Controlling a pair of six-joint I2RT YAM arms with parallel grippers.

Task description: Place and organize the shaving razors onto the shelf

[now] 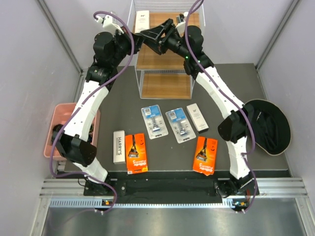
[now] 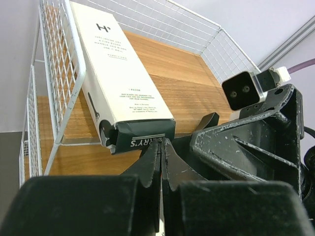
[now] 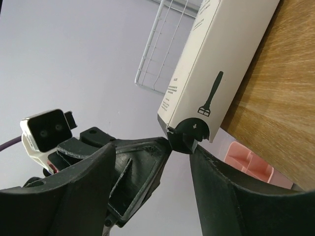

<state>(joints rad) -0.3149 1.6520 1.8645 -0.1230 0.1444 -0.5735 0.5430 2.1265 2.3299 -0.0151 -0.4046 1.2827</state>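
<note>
Long white box (image 2: 118, 73) on the shelf (image 2: 197, 78) looks light, stiff, slick; best pinched across its flat faces. Left hand (image 2: 161, 143) clenched, tips at its end; right hand (image 3: 155, 147) spread, empty.

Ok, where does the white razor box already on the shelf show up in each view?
Top external: the white razor box is at the top edge, left of centre, on the top wooden tier.
Left wrist: upper left, beside the wire side wall.
Right wrist: upper right, its end at the board's edge.
Shared landmark: the wooden tier under it.
</note>
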